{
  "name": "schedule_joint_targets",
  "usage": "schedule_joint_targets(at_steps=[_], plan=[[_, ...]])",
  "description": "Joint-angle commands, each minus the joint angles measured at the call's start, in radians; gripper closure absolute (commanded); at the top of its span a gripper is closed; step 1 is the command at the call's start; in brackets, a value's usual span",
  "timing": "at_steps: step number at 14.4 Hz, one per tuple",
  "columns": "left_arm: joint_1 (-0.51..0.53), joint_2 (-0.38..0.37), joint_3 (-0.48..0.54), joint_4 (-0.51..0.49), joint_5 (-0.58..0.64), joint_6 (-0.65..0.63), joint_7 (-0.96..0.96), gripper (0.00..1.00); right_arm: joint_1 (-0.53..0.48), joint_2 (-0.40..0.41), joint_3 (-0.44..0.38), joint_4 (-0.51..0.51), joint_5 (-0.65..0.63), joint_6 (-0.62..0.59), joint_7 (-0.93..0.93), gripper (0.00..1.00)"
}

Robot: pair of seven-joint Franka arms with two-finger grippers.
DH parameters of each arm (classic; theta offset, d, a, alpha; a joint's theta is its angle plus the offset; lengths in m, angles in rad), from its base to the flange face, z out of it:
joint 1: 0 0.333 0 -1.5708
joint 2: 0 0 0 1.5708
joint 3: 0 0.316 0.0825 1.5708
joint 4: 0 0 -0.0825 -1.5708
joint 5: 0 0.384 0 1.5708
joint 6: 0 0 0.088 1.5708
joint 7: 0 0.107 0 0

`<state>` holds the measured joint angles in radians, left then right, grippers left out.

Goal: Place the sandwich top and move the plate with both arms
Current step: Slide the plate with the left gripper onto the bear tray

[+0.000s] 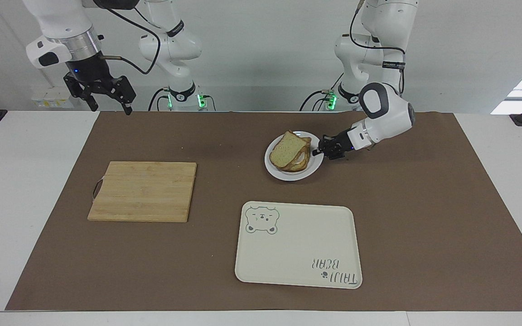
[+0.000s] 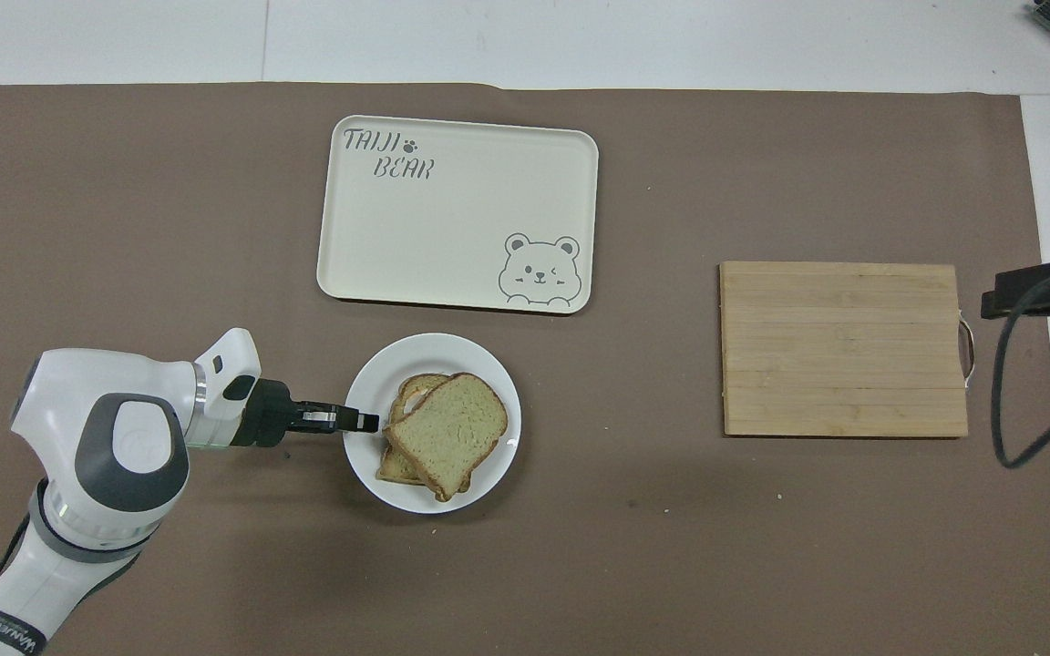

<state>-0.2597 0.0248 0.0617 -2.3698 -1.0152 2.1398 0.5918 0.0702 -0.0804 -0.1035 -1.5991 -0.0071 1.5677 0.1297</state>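
The small white plate [image 1: 293,174] [image 2: 434,351] is held just above the brown mat, a short way nearer the robots than the cream tray. On it the sandwich top [image 1: 286,149] [image 2: 448,432] lies askew over a lower bread slice. My left gripper [image 1: 319,150] [image 2: 365,421] reaches in low from the left arm's end of the table and is shut on the plate's rim. My right gripper [image 1: 107,97] hangs open, high over the mat's edge at the right arm's end, with nothing in it; the overhead view shows only part of it at the frame's edge.
A cream tray with a bear drawing [image 1: 298,244] [image 2: 458,214] lies farther from the robots than the plate. A wooden cutting board [image 1: 143,191] [image 2: 844,349] lies toward the right arm's end of the table.
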Motion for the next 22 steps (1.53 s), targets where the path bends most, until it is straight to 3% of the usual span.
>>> schedule_joint_targets(at_steps=[1,10,14,20,22], plan=[[0.028,0.059,-0.007,0.115,-0.057,-0.061,-0.003,1.00,-0.012,-0.010,0.005,-0.010,0.019,0.002,-0.025,0.00],[0.056,0.223,-0.014,0.392,-0.092,-0.046,-0.176,1.00,-0.012,-0.010,0.005,-0.010,0.019,0.002,-0.025,0.00],[0.048,0.384,-0.014,0.649,-0.079,-0.043,-0.341,1.00,-0.013,-0.010,0.005,-0.010,0.019,0.002,-0.025,0.00],[0.059,0.552,-0.051,0.809,-0.075,0.057,-0.357,1.00,-0.013,-0.010,0.005,-0.009,0.019,0.002,-0.024,0.00],[0.050,0.572,-0.051,0.808,-0.077,0.101,-0.354,1.00,-0.013,-0.010,0.005,-0.009,0.019,0.002,-0.025,0.00]])
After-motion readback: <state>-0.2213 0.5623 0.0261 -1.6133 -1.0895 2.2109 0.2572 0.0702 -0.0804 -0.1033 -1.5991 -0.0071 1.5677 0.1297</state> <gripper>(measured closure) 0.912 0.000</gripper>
